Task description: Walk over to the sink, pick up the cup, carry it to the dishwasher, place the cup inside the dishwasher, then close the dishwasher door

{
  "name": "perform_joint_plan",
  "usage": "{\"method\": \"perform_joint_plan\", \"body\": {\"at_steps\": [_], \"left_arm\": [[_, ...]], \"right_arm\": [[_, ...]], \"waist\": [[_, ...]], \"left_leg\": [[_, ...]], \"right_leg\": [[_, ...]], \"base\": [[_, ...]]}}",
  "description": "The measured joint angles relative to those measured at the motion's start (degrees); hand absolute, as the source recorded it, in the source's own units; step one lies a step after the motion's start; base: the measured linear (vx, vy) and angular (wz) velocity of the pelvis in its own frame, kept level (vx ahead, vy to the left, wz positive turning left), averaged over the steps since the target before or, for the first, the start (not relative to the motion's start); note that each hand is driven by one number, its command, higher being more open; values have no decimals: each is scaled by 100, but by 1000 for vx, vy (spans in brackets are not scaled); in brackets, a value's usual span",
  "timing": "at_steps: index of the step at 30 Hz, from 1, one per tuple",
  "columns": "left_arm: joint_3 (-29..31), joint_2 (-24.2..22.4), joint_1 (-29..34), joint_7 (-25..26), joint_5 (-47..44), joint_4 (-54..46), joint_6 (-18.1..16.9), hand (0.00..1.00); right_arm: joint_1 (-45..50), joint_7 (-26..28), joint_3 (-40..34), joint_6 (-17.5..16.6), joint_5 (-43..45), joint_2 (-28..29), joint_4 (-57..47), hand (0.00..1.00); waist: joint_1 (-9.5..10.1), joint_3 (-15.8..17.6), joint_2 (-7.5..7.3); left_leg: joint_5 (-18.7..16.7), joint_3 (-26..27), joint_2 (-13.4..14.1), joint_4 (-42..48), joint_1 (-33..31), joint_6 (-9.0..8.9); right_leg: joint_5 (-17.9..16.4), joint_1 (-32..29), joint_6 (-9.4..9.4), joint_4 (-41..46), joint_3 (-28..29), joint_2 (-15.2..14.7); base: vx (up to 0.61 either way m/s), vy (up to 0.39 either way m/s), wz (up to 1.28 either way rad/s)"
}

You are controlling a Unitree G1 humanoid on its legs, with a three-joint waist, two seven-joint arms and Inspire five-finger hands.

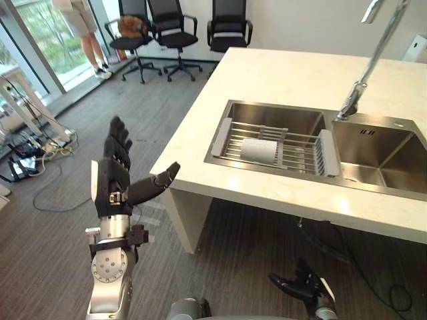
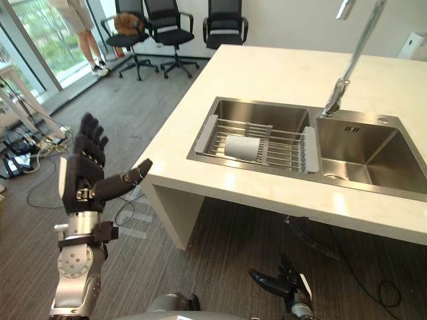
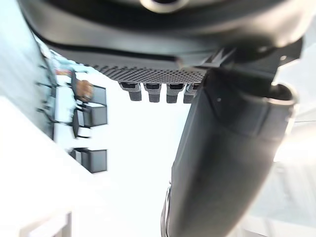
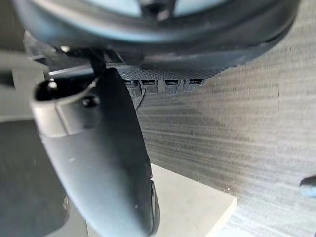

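A pale grey cup (image 1: 259,151) lies on its side on a wire rack (image 1: 293,148) across the left basin of the steel sink (image 1: 373,150). My left hand (image 1: 113,177) is raised to the left of the counter's corner, fingers straight and thumb (image 1: 157,185) pointing toward the counter edge, holding nothing. It is well apart from the cup. My right hand (image 1: 303,287) hangs low in front of the counter, fingers relaxed, empty. The same cup (image 2: 241,147) and left hand (image 2: 85,175) show in the right eye view.
A tall tap (image 1: 370,60) rises between the two basins. The cream counter (image 1: 280,80) spreads behind the sink. Black office chairs (image 1: 170,33) stand at the back, a person's legs (image 1: 90,40) by the window. Cables and a stand (image 1: 30,130) lie at the left.
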Motion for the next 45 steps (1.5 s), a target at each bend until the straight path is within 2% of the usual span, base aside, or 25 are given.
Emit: {"method": "perform_joint_plan", "body": {"at_steps": [2,4,6,9,11,12,13,14,16,17,18,20,22,23,24,25,26,27,28,32,35,41,45], "left_arm": [[-7,27,6,-134,0,-162,24,100],[-42,190,1,-329,1,-490,118,100],[-154,313,-23,-425,7,-569,137,100],[-357,367,-66,-420,13,-435,232,100],[-419,429,-221,-302,13,-154,266,100],[-418,443,-271,-272,13,-57,276,100],[-412,489,-339,-208,12,71,353,100],[-448,360,-349,-180,18,270,430,100],[-518,298,-349,-165,84,355,494,100],[-575,256,-354,-164,149,358,494,100],[-615,233,-355,-162,184,358,494,100],[-753,151,-357,-110,351,367,494,100],[-848,121,-355,-31,527,369,474,100],[-852,117,-355,-6,578,368,452,100],[-871,112,-354,47,659,351,370,100],[-871,114,-366,63,681,303,292,100],[-871,114,-379,63,691,287,265,100],[-871,116,-385,64,737,253,216,100],[-865,135,-384,63,795,233,211,100],[-891,169,-388,54,794,232,270,100],[-1058,290,-415,26,796,233,535,100],[-1595,536,-678,-220,1074,260,965,100],[-1661,711,-873,-299,1474,530,1214,100]], "right_arm": [[21,35,-10,-2,2,27,-1,100],[32,147,-163,-22,-7,118,-2,100],[97,230,-285,-47,-37,175,5,100],[259,265,-391,-105,-137,184,5,100],[297,238,-388,-206,-178,250,1,100],[303,217,-381,-231,-223,279,-1,100],[354,158,-285,-270,-242,347,-11,100],[428,39,-171,-268,-255,317,14,100],[511,-124,-25,-260,-312,326,-75,100],[534,-227,69,-223,-409,286,-177,100],[562,-292,132,-184,-453,271,-273,100],[704,-461,257,-90,-513,249,-571,100],[870,-645,467,1,-642,208,-800,100],[911,-666,508,2,-663,200,-829,100],[954,-706,593,4,-683,192,-927,100],[962,-786,632,4,-699,124,-958,100],[951,-834,645,4,-704,99,-942,100],[935,-938,709,-7,-730,56,-927,100],[928,-967,715,-25,-740,39,-907,100],[935,-1109,748,-107,-858,20,-896,100],[939,-1185,813,-121,-857,10,-799,100],[936,-1184,955,-135,-857,-113,-645,100],[958,-1172,962,-124,-856,-153,-551,100]], "waist": [[33,-10,-21],[21,-47,-64],[-22,-82,-88],[-104,-143,-56],[-256,-154,-59],[-310,-166,-79],[-400,-211,-232],[-490,-229,-57],[-493,-305,78],[-522,-312,93],[-531,-301,107],[-545,-259,152],[-548,-239,173],[-540,-232,158],[-516,-250,185],[-529,-246,250],[-524,-239,262],[-513,-246,275],[-511,-280,327],[-544,-275,294],[-555,-286,266],[-594,-340,276],[-668,-412,313]], "left_leg": [[-230,76,-42,2,269,15],[-377,111,-42,-87,549,32],[-384,100,-18,-300,772,0],[-300,97,99,-652,1110,-145],[-287,73,317,-715,1200,-404],[-301,57,359,-686,1191,-460],[-366,7,379,-582,1180,-594],[-421,-104,573,-535,1216,-708],[-340,-97,782,-632,1277,-833],[-235,-97,853,-620,1299,-891],[-203,-121,893,-530,1285,-892],[-103,-220,1059,209,1055,-917],[375,-227,1217,1302,683,-721],[452,-224,1232,1464,627,-697],[329,-201,1237,1500,591,-626],[73,-172,1162,1187,575,-588],[-15,-170,1102,961,576,-574],[226,-168,887,56,630,-488],[415,-148,796,-288,718,-531],[518,-165,549,-1022,898,-653],[723,-167,409,-1350,994,-654],[1238,-183,385,-2104,1234,-724],[1380,-178,421,-2396,1370,-758]], "right_leg": [[96,-193,99,773,110,-163],[421,-700,247,1973,133,-355],[316,-978,162,2345,17,-369],[175,-1207,22,1846,-429,-251],[201,-1465,-24,836,-526,-13],[310,-1513,-73,528,-487,59],[1050,-1539,-308,-106,-350,156],[995,-1434,-284,-69,-420,327],[882,-1388,-453,-165,-442,581],[822,-1358,-511,-190,-449,660],[809,-1289,-533,-271,-463,702],[778,-986,-556,-520,-523,807],[748,-600,-580,-798,-522,815],[745,-523,-586,-862,-513,805],[730,-482,-609,-916,-502,779],[717,-486,-630,-937,-485,752],[715,-498,-632,-933,-474,730],[699,-573,-538,-858,-442,668],[652,-624,-465,-765,-409,643],[652,-834,-398,-710,-413,517],[679,-852,-364,-718,-420,432],[733,-826,-449,-918,-540,492],[753,-814,-469,-959,-562,573]], "base": [[183,96,-24],[200,24,-15],[203,-40,-3],[225,-114,-1],[237,-207,1],[256,-257,9],[283,-289,16],[289,-286,10],[264,-263,-15],[237,-238,-18],[199,-198,-4],[140,-137,4],[110,-104,1],[98,-79,-4],[96,-38,-4],[94,-17,-3],[65,31,-5],[56,62,-4],[63,63,0],[25,68,7],[-13,44,6],[-66,-35,7],[-58,-45,0]]}}
